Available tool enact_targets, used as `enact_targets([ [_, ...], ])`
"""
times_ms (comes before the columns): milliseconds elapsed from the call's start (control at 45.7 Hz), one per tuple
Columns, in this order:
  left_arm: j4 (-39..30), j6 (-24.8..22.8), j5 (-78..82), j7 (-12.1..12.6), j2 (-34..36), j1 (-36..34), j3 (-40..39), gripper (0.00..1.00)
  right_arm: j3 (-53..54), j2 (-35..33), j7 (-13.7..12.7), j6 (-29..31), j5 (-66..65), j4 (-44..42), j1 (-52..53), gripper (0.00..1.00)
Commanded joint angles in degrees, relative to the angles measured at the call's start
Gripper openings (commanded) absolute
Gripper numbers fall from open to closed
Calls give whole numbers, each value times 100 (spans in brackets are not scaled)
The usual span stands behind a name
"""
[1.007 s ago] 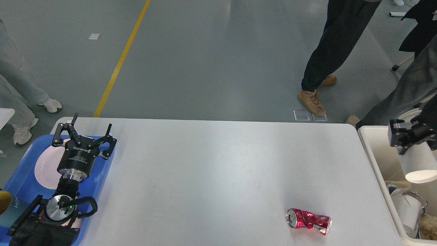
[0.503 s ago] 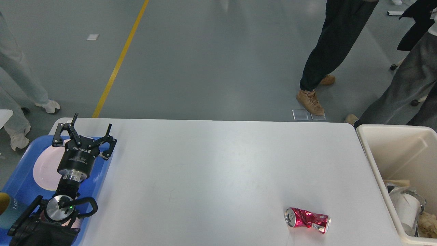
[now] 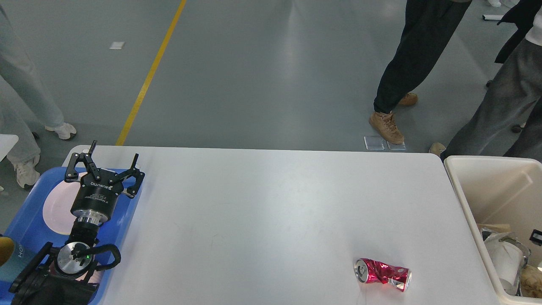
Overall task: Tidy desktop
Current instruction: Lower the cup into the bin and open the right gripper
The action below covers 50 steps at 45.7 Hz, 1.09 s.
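Progress: nearly done, I judge; only a crushed red can (image 3: 382, 275) lies on the bench (image 3: 271, 212), toward 5 o'clock.
Left: the can belongs in the cream bin (image 3: 465, 199) at 3 o'clock (already holding scraps).
Bench: smooth, white, rounded corners, filling the lower view.
Left claw (image 3: 110, 163): fingers apart, empty, over the blue tray (image 3: 25, 220) at 9 o'clock.
Right claw: just a black fingertip in sight, over the cream bin.
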Motion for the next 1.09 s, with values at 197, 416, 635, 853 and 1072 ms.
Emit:
enact_targets([
  [197, -1, -10, 0, 8, 0, -1, -9, 96, 99, 775, -43, -943, 2, -375, -642, 0],
  [416, -1, -10, 0, -1, 0, -1, -9, 96, 170, 793, -43, -943, 2, -367, -712, 0],
  [635, -1, -10, 0, -1, 0, -1, -9, 96, 170, 731, 1, -1495, 11, -358, -862, 99],
  [853, -1, -10, 0, -1, 0, -1, -9, 96, 161, 723, 1, -1593, 11, -305, -853, 100],
  [1072, -1, -10, 0, 8, 0, -1, 0, 96, 187, 372, -8, -1584, 11, 54, -484, 100],
])
